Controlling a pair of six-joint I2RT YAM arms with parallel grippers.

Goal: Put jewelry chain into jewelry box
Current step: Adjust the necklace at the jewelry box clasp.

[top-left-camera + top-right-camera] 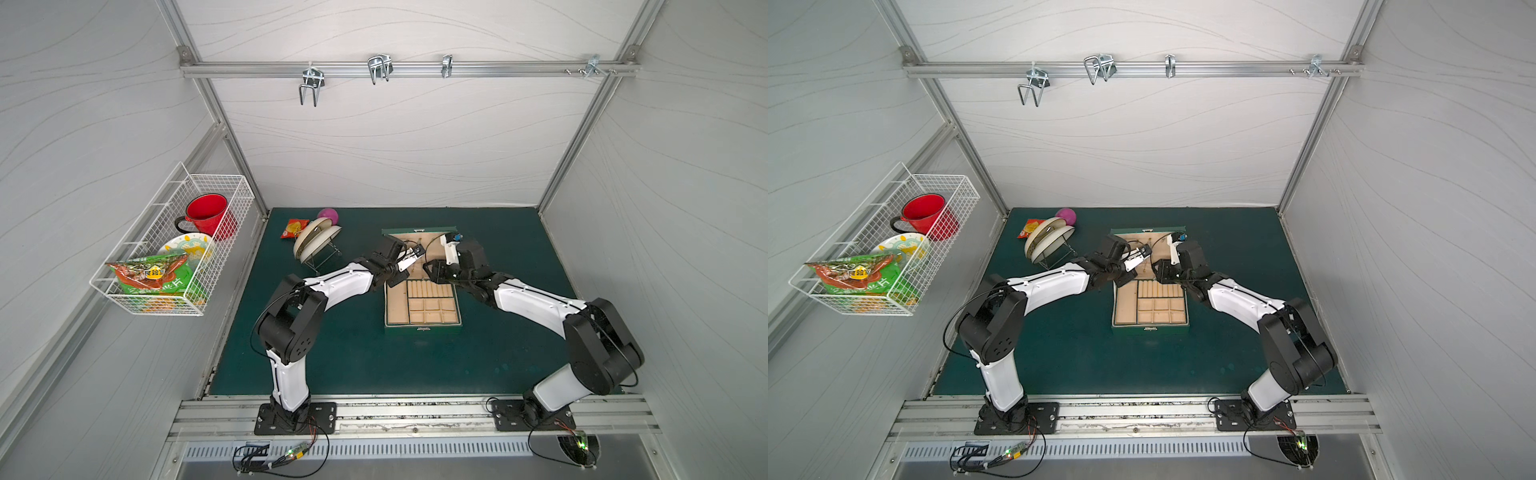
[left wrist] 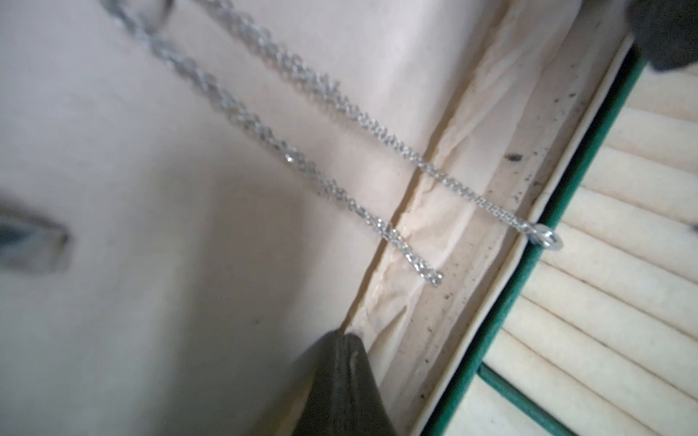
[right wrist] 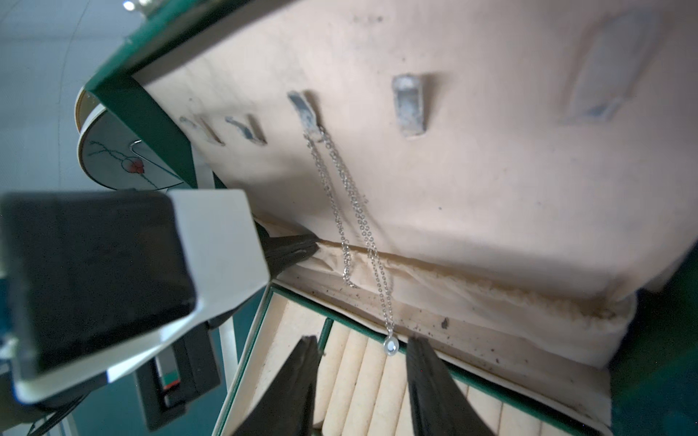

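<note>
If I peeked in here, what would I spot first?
Probably the open green jewelry box in the middle of the dark green table. Up close, a thin silver chain dangles from a hook on the lid's beige lining. A bright red mug sits in the white wire basket on the side wall.

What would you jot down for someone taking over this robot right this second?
Left claw: shut, tips at the lining of the lid beside the chain; I can't tell whether it pinches any fabric.
Right claw: open, fingers either side of the chain's ring end, not gripping it.
Jewelry chain: hangs from a hook in the raised lid of the jewelry box, ring end dangling over the ring rolls.
Done: chain hung inside the box.
Left: probably tuck the chain's hanging end into the lid's fabric pocket, then back both claws away.
</note>
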